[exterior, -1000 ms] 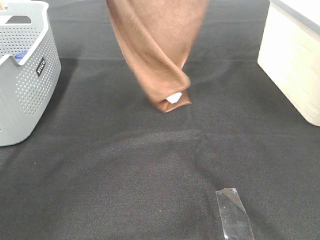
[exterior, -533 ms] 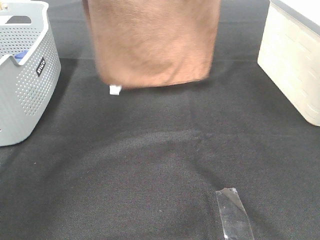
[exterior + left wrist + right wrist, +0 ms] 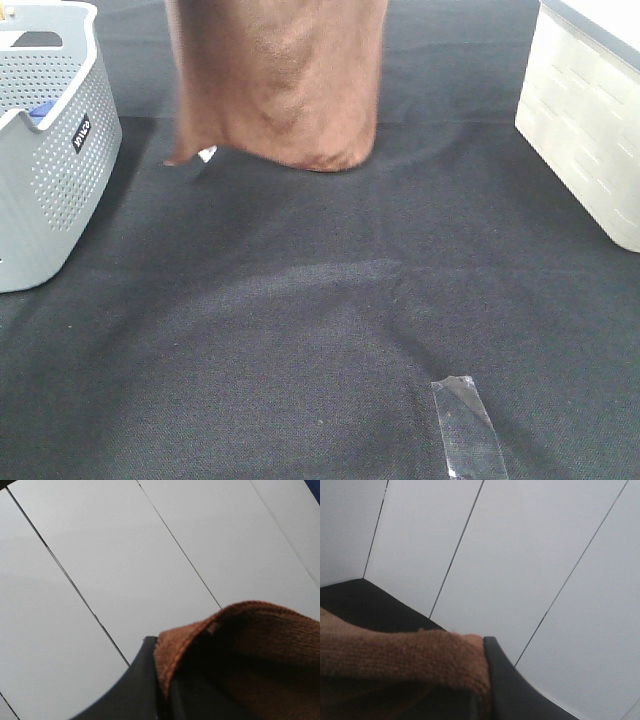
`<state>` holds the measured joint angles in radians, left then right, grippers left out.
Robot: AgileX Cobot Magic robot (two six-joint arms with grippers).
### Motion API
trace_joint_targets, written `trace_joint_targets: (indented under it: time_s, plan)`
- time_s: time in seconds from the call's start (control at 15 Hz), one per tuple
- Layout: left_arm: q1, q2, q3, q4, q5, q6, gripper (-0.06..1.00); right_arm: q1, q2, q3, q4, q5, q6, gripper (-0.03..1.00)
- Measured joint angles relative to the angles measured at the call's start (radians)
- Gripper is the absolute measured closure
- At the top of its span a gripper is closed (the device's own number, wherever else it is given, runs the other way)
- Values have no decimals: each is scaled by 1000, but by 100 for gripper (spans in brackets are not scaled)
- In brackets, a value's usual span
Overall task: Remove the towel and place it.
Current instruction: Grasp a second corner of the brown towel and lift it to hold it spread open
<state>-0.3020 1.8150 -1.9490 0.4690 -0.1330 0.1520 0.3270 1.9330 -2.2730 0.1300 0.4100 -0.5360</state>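
Observation:
The brown towel (image 3: pixel 280 90) hangs from above the top edge of the exterior high view, its lower hem just over the black table cloth. A small white tag (image 3: pixel 207 153) shows at its lower left corner. Both grippers are above that view's frame. In the left wrist view, my left gripper (image 3: pixel 162 680) is shut on a hemmed edge of the towel (image 3: pixel 250 650). My right gripper (image 3: pixel 482 690) is likewise shut on the towel (image 3: pixel 395 655), which bunches against its dark finger (image 3: pixel 507 680). Both wrist cameras look toward a pale panelled wall.
A grey perforated basket (image 3: pixel 60 170) stands at the left edge of the table. A cream box (image 3: pixel 590 130) sits at the right edge. A strip of clear tape (image 3: pixel 468 430) lies on the black cloth near the front.
The towel's hanging end has untwisted and risen; it spread wide half a second ago and now hangs narrower. The white tag has moved from the middle to the left.

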Motion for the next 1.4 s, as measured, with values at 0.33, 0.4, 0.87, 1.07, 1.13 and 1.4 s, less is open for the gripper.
trace_joint_targets:
  time_s: [0.33, 0.4, 0.87, 1.07, 1.13, 1.4]
  plan:
    - [75, 55, 0, -3, -174, 11, 94, 0, 49, 0, 25, -127, 0, 96]
    - [90, 68, 0, -14, -213, 11, 94, 0, 57, 0, 25, -150, 0, 96]
    - [133, 186, -62, -95, -391, 17, 94, 0, 129, -3, 71, -349, 0, 96]
    - [133, 300, -235, -96, -378, 21, 94, 0, 163, -5, 86, -435, 0, 96]
    - [133, 344, -313, -96, -360, 22, 94, 0, 175, -5, 87, -486, 0, 96]
    - [133, 460, -470, -118, -330, 22, 94, 0, 208, -6, 87, -598, 13, 96]
